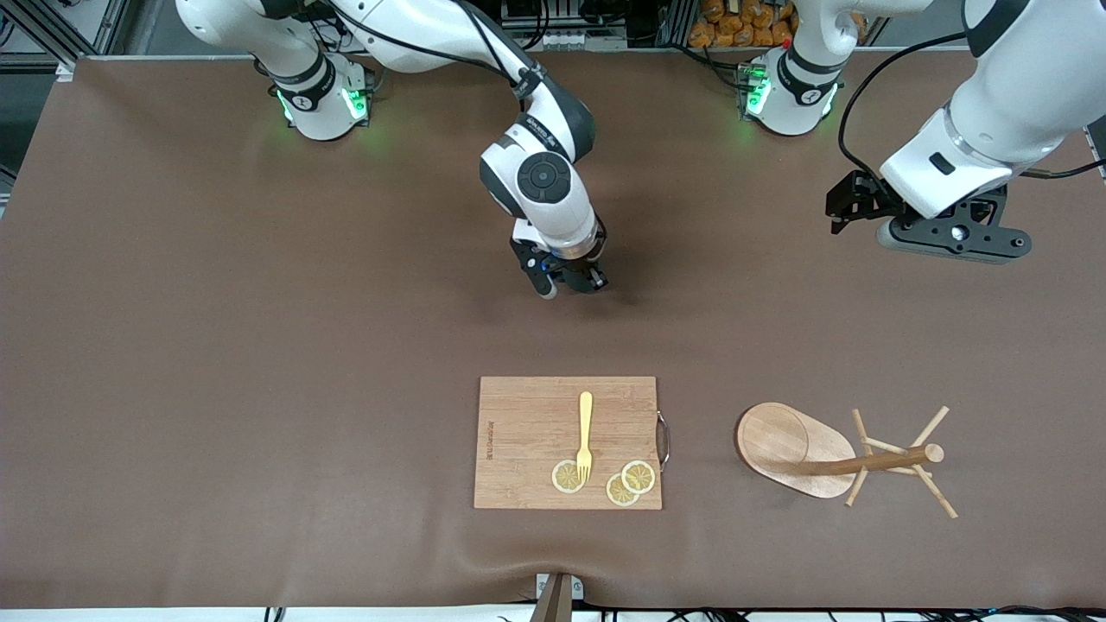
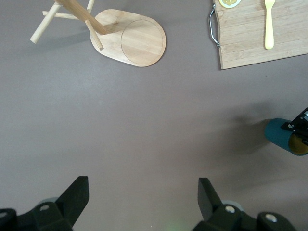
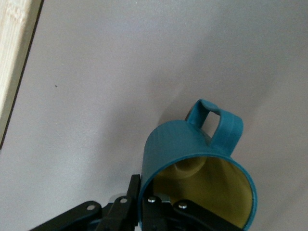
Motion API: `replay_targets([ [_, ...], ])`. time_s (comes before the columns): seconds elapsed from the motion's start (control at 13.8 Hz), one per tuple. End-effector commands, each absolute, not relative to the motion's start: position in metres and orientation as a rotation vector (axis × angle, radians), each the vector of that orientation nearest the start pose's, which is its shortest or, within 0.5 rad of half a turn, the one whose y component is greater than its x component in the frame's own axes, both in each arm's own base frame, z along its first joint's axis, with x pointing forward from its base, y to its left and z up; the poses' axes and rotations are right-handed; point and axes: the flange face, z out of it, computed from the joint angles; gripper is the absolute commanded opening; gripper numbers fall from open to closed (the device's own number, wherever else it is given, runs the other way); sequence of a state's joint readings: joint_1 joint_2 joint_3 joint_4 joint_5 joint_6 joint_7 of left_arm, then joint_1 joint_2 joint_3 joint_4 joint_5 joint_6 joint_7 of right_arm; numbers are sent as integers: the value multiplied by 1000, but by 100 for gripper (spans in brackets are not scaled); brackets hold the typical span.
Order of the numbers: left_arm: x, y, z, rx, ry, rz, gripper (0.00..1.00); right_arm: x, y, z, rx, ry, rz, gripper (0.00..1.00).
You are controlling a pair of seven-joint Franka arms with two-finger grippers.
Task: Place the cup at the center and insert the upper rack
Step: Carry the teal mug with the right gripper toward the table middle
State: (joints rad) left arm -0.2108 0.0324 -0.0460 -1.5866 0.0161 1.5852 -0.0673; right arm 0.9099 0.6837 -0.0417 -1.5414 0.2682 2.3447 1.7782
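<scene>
In the front view, your right gripper point(image 1: 572, 278) hangs at upper centre of the frame, over bare table point(image 1: 216, 345) above the cutting board point(image 1: 527, 432). Its fingers are clamped tight; the cup is hidden under the wrist here. The upper rack point(image 1: 799, 447) stands upright at lower right, base flat-face up toward the board, pole and pegs pointing to the frame's right edge. Your left gripper point(image 1: 929, 231) waits at upper right, almost straight above the rack in the frame, so it is the nearer arm for the rack.

In the left wrist view, the left gripper's fingers point(image 2: 74, 195) stand wide apart with nothing between them. The rack sits at upper left of the frame, pole running off the top edge, well apart from the fingers. The cup point(image 2: 279, 135) shows at the right edge, held by the right gripper.

In the right wrist view, the cup fills the lower right, with the right gripper pinching its rim, one finger inside the yellowish wall. The handle points away from the fingers. The board's edge shows at upper left.
</scene>
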Motion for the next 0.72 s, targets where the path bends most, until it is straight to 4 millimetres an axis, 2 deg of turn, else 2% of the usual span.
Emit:
replay_targets([
  [0.0,547,-142,601,-3106,269,35,100,453,564,255,-2565,1538,186,0],
  [0.43,549,-151,593,-3105,285,54,100,456,562,249,-2561,1549,188,0],
  [0.51,548,-152,594,-3106,278,54,100,459,560,248,-2559,1556,188,36],
  [0.58,548,-152,593,-3106,271,54,100,461,559,250,-2555,1555,187,58],
  [0.65,549,-152,593,-3107,271,52,100,461,559,250,-2557,1555,186,61],
])
